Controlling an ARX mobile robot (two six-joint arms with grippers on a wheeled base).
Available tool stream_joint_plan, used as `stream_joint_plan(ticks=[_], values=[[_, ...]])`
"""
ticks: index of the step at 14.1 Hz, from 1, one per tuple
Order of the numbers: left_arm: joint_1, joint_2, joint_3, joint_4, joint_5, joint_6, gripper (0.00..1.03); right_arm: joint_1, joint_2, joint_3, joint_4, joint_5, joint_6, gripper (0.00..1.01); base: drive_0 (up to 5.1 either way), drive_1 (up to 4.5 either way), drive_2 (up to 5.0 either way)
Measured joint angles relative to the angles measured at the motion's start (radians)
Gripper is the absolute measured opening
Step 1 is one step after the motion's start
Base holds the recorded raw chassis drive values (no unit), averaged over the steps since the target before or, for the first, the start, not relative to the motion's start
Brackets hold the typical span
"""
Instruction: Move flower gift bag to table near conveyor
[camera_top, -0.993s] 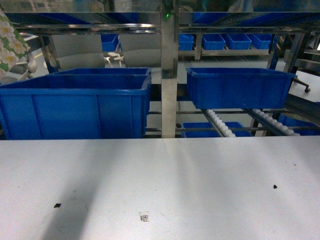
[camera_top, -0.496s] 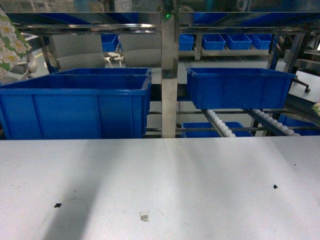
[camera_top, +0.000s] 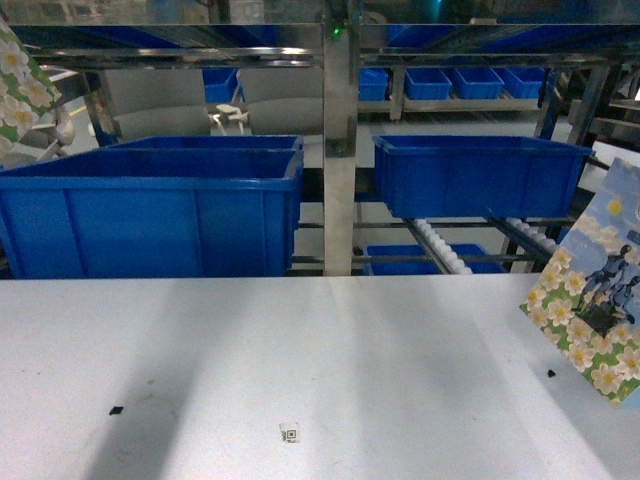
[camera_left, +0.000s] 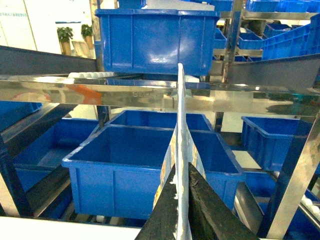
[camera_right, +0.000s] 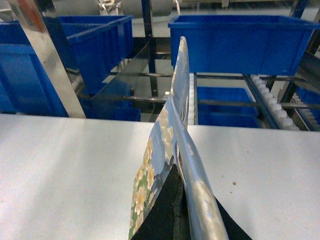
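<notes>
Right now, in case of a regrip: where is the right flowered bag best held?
Probably by its near edge, pinched across the two flat faces from the robot's side, as the right pincer does. The bag is folded flat and edge-on to that pincer.

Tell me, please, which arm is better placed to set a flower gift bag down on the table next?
The right. Its gripper holds a flower gift bag over the table by the conveyor. The left gripper holds its bag high, off the table's left edge.
</notes>
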Motion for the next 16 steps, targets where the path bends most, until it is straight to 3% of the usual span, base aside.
stream_joint_plan(ticks=[9, 10, 13, 16], values=[[0.0, 0.0, 0.0, 0.0, 0.0, 0.0, 0.03, 0.002, 0.172, 0.011, 0.011, -0.008, -0.018, 0.02, 0.0, 0.0, 0.0], [0.0, 0.0, 0.0, 0.0, 0.0, 0.0, 0.03, 0.004, 0.17, 0.0, 0.019, -0.005, -0.025, 0.09, 0.0, 0.0, 0.0], [0.0, 0.0, 0.0, 0.0, 0.0, 0.0, 0.03, -0.002, 0.104, -0.034, 0.007, -0.03, -0.03, 0.46, 0.0, 0.0, 0.0], [0.0, 0.0, 0.0, 0.0, 0.0, 0.0, 0.03, -0.023, -0.019, -0.077, 0.019, 0.006, -0.042, 0.83, 0.0, 0.0, 0.0]])
